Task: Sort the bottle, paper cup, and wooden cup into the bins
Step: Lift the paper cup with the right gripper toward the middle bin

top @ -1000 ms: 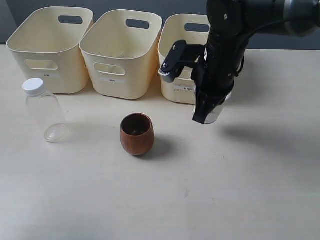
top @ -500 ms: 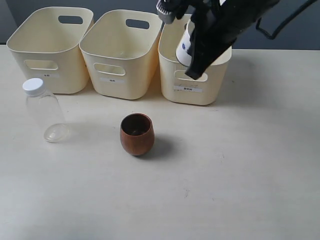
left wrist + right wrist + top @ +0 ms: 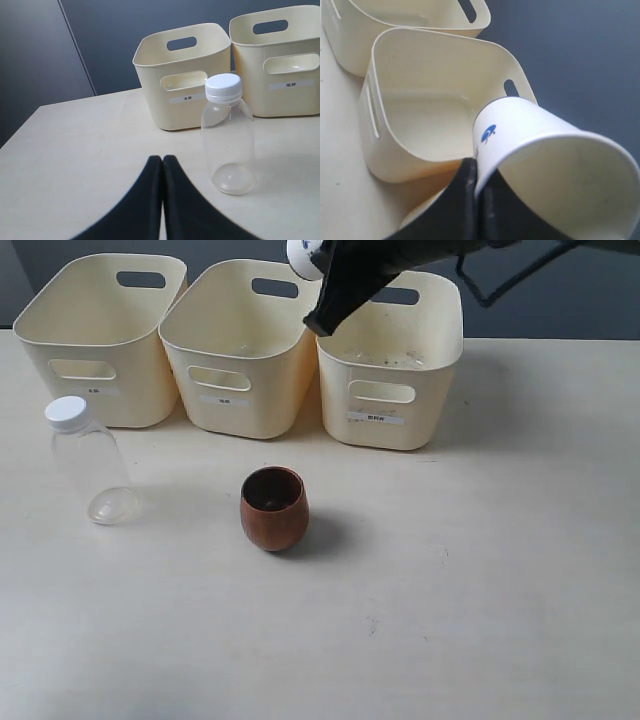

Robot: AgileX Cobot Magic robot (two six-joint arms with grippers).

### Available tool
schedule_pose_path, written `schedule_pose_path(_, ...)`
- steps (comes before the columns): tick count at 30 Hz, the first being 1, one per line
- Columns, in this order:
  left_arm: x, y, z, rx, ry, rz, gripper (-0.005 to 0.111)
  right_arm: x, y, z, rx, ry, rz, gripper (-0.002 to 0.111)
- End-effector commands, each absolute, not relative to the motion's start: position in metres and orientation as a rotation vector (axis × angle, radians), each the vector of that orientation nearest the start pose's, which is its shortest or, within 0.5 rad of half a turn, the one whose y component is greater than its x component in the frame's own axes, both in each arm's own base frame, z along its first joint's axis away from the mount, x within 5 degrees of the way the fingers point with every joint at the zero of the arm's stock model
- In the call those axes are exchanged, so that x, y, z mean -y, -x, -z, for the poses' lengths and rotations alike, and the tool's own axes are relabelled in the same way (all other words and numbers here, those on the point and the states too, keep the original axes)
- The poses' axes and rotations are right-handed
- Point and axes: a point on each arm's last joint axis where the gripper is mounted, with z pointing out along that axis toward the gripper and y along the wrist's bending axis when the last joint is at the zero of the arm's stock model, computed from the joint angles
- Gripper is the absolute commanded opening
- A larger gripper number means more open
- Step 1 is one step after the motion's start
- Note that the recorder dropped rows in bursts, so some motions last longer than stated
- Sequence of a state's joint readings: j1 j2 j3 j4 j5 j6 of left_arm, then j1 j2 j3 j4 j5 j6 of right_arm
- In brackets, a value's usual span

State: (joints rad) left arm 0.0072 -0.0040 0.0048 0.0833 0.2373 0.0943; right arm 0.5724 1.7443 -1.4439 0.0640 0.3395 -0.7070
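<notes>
Your right gripper is clamped on the paper cup, with its black fingers pinching the cup's wall at the rim. The cup is held in the air, tipped onto its side, with its mouth toward the wrist camera and the small blue mark showing on its side. It hangs above the middle bin, near the edge that faces the right-hand bin. You cannot tell from these views exactly which opening it is over. In the exterior view only a white sliver of the cup shows at the top edge, beside the dark gripper.

The wooden cup stands upright on the table, in front of the middle bin and apart from it. The clear, white-capped bottle stands upright in front of the left-hand bin, the middle bin's other neighbour, and well apart from the wooden cup.

Your left gripper has its two fingers pressed together with nothing between them. It sits low over the table on the bottle's side of the middle bin. The bottle is near it but not touching.
</notes>
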Motion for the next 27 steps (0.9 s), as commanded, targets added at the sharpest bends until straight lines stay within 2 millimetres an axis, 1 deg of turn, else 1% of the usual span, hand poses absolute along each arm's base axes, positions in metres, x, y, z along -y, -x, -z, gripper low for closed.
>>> schedule_pose_path(1, -0.001, -0.056, -0.192, -1.712, -0.134, -0.137, 0.0, -0.253, -0.366, -0.315, -1.675, 1.246, 0.018, -0.001)
schedule_pose_path(5, -0.001, -0.056, -0.192, -1.712, -0.134, -0.137, 0.0, -0.278, -0.386, -0.307, -1.694, 1.29, 0.001, -0.001)
schedule_pose_path(8, -0.001, -0.056, -0.192, -1.712, -0.134, -0.137, 0.0, -0.295, -0.401, -0.292, -1.708, 1.319, -0.007, -0.001)
schedule_pose_path(11, -0.001, -0.056, -0.192, -1.712, -0.134, -0.137, 0.0, -0.308, -0.415, -0.279, -1.706, 1.315, -0.016, -0.001)
schedule_pose_path(14, -0.001, -0.056, -0.192, -1.712, -0.134, -0.137, 0.0, -0.318, -0.425, -0.263, -1.732, 1.334, -0.03, -0.001)
schedule_pose_path(18, -0.001, -0.056, -0.192, -1.712, -0.134, -0.137, 0.0, -0.327, -0.436, -0.242, -1.769, 1.372, -0.027, -0.001)
schedule_pose_path(21, -0.001, -0.056, -0.192, -1.712, -0.134, -0.137, 0.0, -0.327, -0.44, -0.228, -1.787, 1.416, 0.008, -0.001)
schedule_pose_path(24, -0.001, -0.056, -0.192, -1.712, -0.134, -0.137, 0.0, -0.325, -0.44, -0.222, -1.803, 1.472, 0.066, -0.001)
schedule_pose_path(27, -0.001, -0.056, -0.192, -1.712, -0.134, -0.137, 0.0, -0.321, -0.44, -0.22, -1.843, 1.479, 0.099, -0.001)
